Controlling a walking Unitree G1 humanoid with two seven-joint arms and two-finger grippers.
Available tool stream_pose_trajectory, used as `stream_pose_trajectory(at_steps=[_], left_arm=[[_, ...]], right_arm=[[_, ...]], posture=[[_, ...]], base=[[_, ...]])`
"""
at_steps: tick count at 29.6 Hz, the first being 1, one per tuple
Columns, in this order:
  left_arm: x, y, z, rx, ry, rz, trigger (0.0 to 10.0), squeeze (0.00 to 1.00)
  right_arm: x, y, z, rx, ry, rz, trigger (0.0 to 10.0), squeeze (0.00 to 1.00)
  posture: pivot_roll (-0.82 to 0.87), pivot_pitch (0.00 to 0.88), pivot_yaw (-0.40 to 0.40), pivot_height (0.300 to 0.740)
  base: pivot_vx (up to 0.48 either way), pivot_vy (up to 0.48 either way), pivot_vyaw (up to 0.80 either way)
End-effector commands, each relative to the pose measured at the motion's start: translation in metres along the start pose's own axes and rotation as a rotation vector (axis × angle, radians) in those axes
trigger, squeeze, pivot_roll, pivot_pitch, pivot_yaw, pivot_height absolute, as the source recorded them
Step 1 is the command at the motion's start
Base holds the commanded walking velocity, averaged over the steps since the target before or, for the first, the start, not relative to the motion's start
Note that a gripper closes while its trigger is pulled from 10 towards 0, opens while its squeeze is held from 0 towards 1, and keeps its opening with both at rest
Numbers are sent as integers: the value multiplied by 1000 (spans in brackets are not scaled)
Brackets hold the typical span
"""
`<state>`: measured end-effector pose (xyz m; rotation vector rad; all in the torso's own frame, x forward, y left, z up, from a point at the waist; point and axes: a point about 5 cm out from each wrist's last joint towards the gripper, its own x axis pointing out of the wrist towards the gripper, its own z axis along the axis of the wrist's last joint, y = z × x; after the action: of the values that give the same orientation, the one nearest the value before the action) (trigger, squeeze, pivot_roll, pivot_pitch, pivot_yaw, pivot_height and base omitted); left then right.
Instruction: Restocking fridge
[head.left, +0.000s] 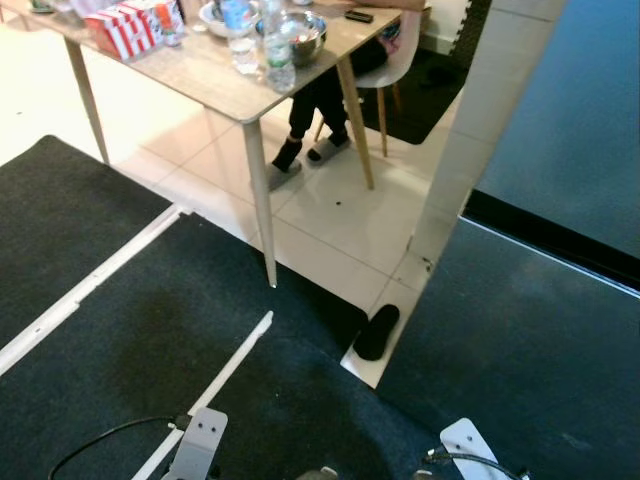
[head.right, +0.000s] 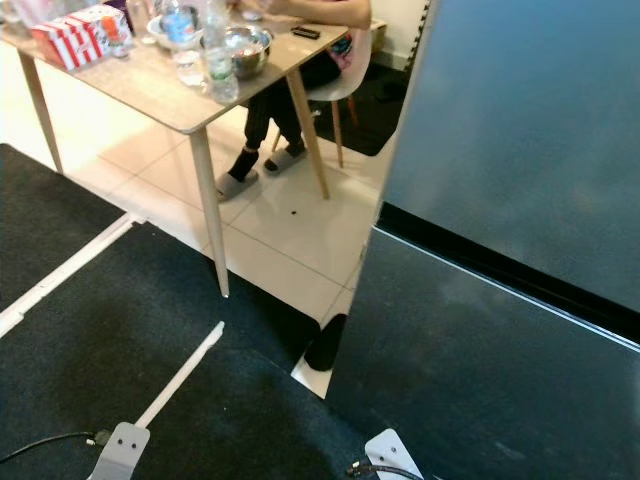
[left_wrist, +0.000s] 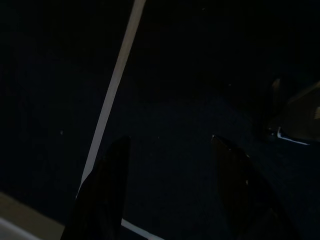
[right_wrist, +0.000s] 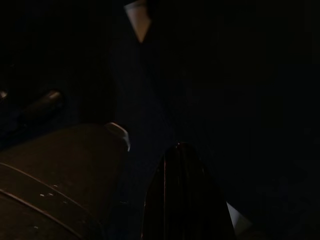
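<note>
Fridge (head.right: 520, 150) beside table (head.left: 215, 75); left jaws (left_wrist: 170, 190) apart above dark mat (left_wrist: 175, 100).

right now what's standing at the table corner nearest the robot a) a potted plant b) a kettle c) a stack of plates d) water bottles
d, two clear plastic water bottles stand upright near the table's closest corner, beside a metal bowl.
</note>
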<state>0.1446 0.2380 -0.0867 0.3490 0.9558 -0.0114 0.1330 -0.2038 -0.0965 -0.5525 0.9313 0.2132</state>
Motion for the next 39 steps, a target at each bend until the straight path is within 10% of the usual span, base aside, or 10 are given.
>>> stream_pose_trajectory(at_steps=[1,39], left_arm=[[-3,0,-12,10,39,-1,10000,0],[-3,-2,-12,13,43,-6,10000,0]], right_arm=[[-4,4,-12,-2,42,16,10000,0],[-3,4,-9,19,28,10,10000,0]], posture=[[-77,155,-20,740],[-80,162,-20,740]], base=[[0,0,788],[0,0,781]])
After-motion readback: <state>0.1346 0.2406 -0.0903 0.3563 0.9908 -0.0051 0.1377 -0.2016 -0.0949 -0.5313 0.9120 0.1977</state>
